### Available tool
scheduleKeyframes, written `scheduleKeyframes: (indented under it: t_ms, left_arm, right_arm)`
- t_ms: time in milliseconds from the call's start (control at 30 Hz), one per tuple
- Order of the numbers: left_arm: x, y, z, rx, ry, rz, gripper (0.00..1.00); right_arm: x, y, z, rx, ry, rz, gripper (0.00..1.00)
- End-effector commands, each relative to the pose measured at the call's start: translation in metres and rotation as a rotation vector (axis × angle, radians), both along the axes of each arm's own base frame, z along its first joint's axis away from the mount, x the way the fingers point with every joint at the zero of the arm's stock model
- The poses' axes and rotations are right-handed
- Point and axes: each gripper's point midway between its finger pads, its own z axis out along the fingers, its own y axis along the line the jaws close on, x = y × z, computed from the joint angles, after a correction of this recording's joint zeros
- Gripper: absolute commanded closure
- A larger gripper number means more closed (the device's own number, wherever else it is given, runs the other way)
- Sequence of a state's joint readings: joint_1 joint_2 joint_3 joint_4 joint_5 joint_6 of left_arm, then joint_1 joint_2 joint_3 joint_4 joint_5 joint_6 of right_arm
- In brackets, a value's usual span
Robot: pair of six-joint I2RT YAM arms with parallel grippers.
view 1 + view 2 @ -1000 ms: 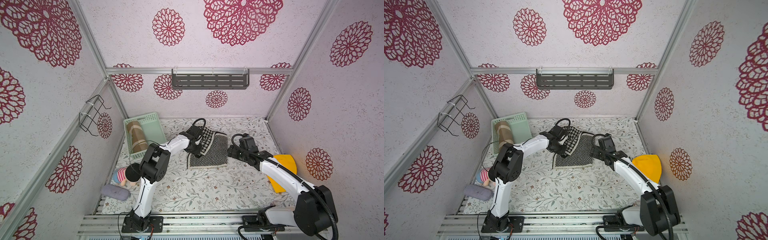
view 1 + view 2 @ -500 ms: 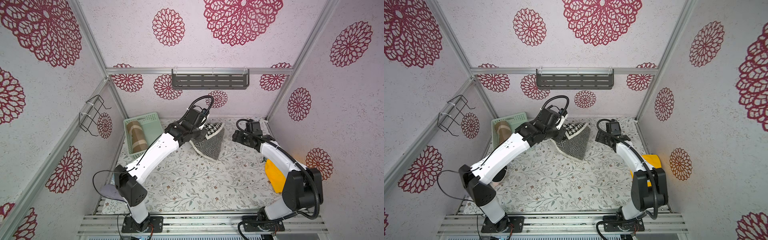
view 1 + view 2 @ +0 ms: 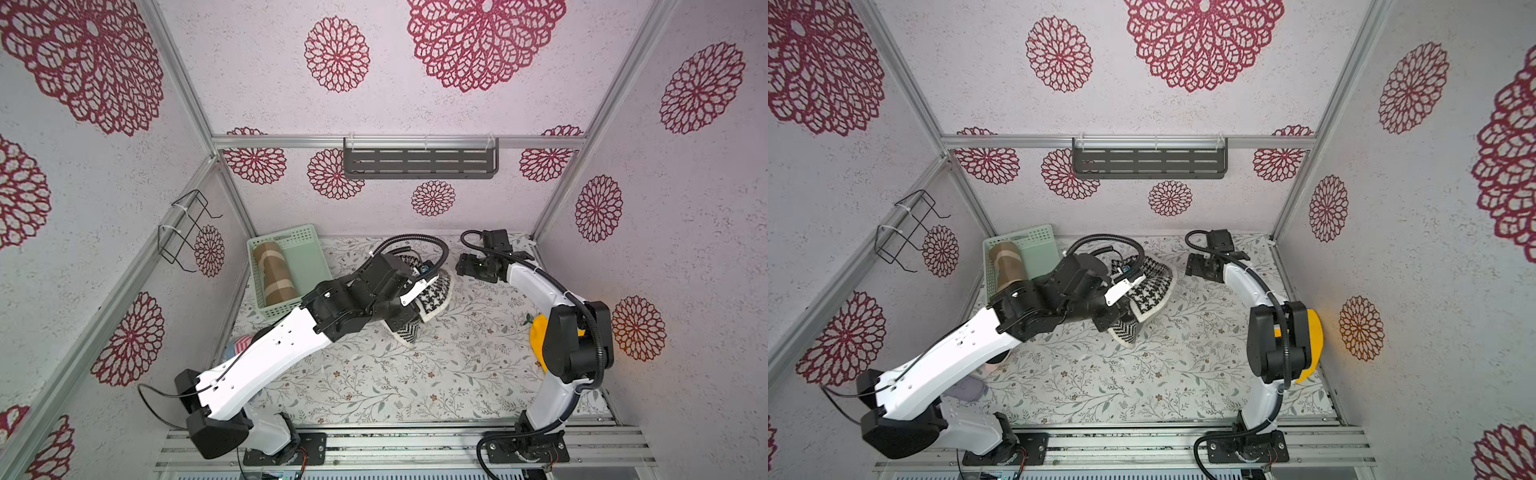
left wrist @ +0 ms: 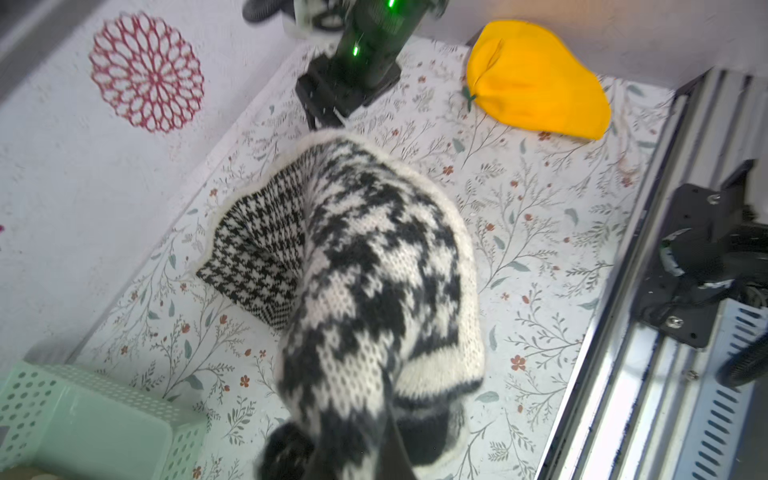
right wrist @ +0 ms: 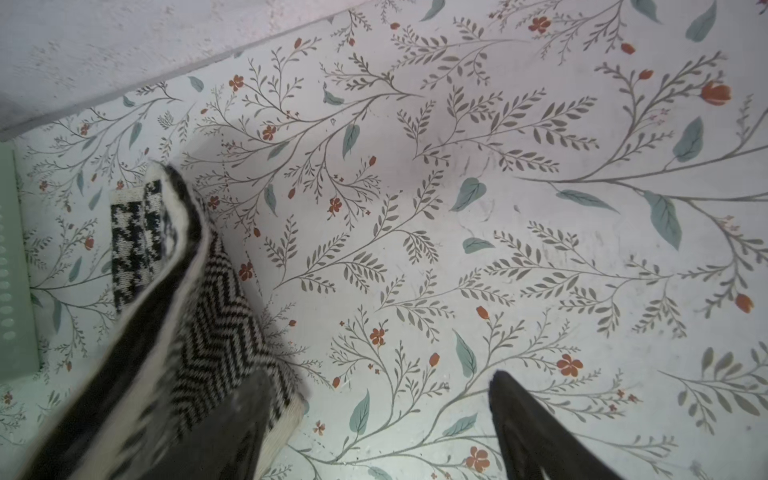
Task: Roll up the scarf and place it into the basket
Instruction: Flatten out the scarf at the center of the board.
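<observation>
Since a second before, the black-and-white houndstooth knitted scarf [image 4: 365,270] had been pulled up from flat on the floral tabletop [image 3: 374,374] into a bunch, clamped in the jaws of my left gripper [image 4: 374,453]. It hung near the pale mint-green perforated plastic basket [image 3: 309,266], and my right gripper [image 5: 382,424] stood beside it, jaws apart.

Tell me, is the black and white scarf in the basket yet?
Out. The scarf hangs bunched from the left gripper over the mat, beside the basket.
</observation>
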State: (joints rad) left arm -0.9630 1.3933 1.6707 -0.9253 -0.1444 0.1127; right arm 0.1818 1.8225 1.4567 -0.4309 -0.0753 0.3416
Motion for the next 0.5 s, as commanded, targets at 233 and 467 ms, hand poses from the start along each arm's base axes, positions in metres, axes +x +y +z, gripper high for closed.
scheduleKeyframes:
  t_ms: [233, 467]
  left_arm:
    - [0.029, 0.036, 0.116, -0.248, -0.279, 0.254, 1.00]
    - [0.020, 0.031, 0.120, -0.291, -0.280, 0.191, 1.00]
  right_arm:
    - [-0.020, 0.008, -0.002, 0.097, -0.022, 0.021, 0.16]
    - [-0.032, 0.027, -0.017, 0.222, 0.007, 0.042, 0.18]
